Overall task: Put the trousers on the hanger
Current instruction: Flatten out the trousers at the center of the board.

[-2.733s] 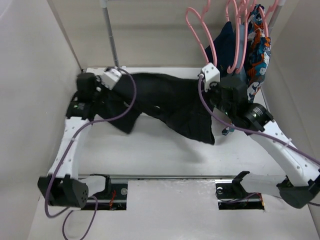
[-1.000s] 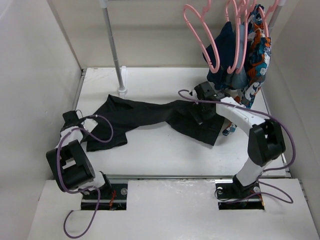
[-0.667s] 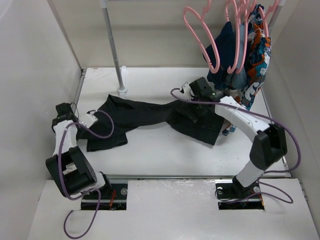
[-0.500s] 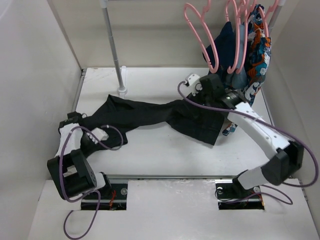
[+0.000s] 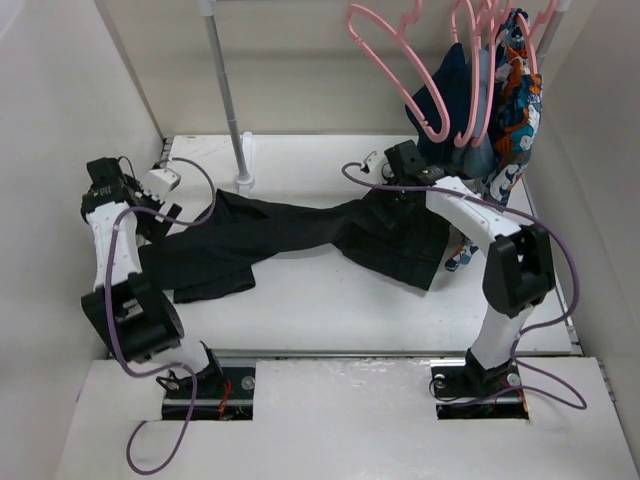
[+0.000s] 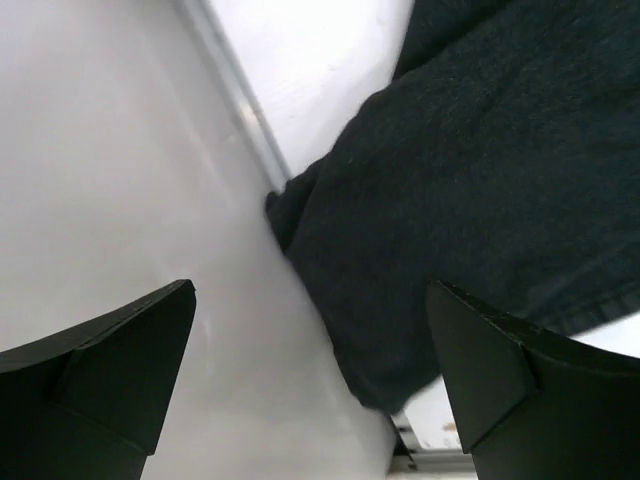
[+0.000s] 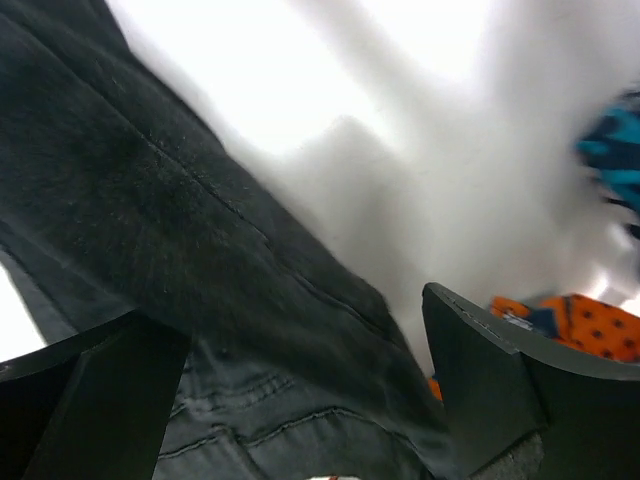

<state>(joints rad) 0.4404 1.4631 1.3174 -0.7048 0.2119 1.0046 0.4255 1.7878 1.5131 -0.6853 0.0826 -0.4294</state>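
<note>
Both arms have shifted in the last half second: the left gripper [image 6: 310, 290] has swung from the near-left hem up to the far-left table [image 5: 330, 300] edge. The right gripper [image 7: 290, 305] has drawn in over the waist end, and the trousers [image 5: 300, 230] lie much as they did.

They lie bunched and folded across the middle of the table. The legs run out to the left and the wider waist part lies to the right, just near of the hanging clothes.

Seen from the left wrist, the left fingers [image 6: 120, 350] stand wide apart with nothing between them. Below them a fold of black cloth lies against the table's left edge, where it meets the side wall [image 5: 70, 150].

The right fingers [image 7: 480, 370] are likewise spread and grip nothing. They hang over a seamed part of the trousers, but that view is blurred, so whether the tips touch the cloth cannot be told.

The hanger [image 5: 428, 128] hangs bare at the far right, well above the table and apart from the trousers. It now sits a little further left than before. Right of it, like pink hangers carry a navy garment [image 5: 450, 80] and a patterned garment [image 5: 515, 100]. A metal pole [image 5: 225, 90] stands at the far left of the table, just beyond the trouser legs.
</note>
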